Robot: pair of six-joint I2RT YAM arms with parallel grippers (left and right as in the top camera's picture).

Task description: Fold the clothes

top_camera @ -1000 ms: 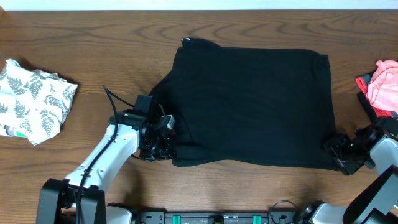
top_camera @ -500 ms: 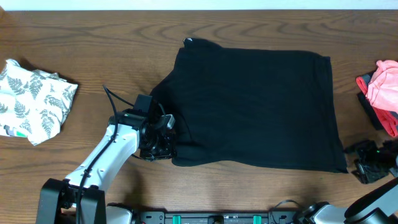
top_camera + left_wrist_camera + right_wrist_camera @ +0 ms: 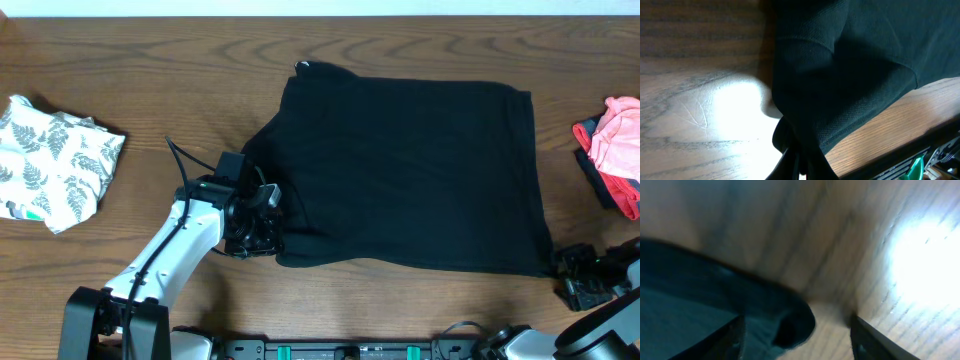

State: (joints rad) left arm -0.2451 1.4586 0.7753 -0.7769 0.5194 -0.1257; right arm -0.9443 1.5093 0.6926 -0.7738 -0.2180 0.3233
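Observation:
A large black garment (image 3: 410, 170), one of the clothes, lies spread flat in the middle of the table. My left gripper (image 3: 255, 235) is shut on its lower left corner; in the left wrist view the black cloth (image 3: 840, 85) bunches into the closed fingertips (image 3: 797, 167). My right gripper (image 3: 583, 282) sits just off the garment's lower right corner. In the right wrist view the right gripper (image 3: 797, 347) is open, and the dark corner of cloth (image 3: 785, 322) lies loose on the wood between its fingers (image 3: 865, 340).
A crumpled white fern-print piece (image 3: 55, 160) lies at the far left. A pink piece (image 3: 618, 135) on a black one with red trim (image 3: 592, 165) sits at the right edge. The table's front edge runs close behind both arms.
My right gripper pulled off the lower right corner, swung right, then came back slightly towards it, lower on the table. The corner now lies flat. The left gripper has not moved.

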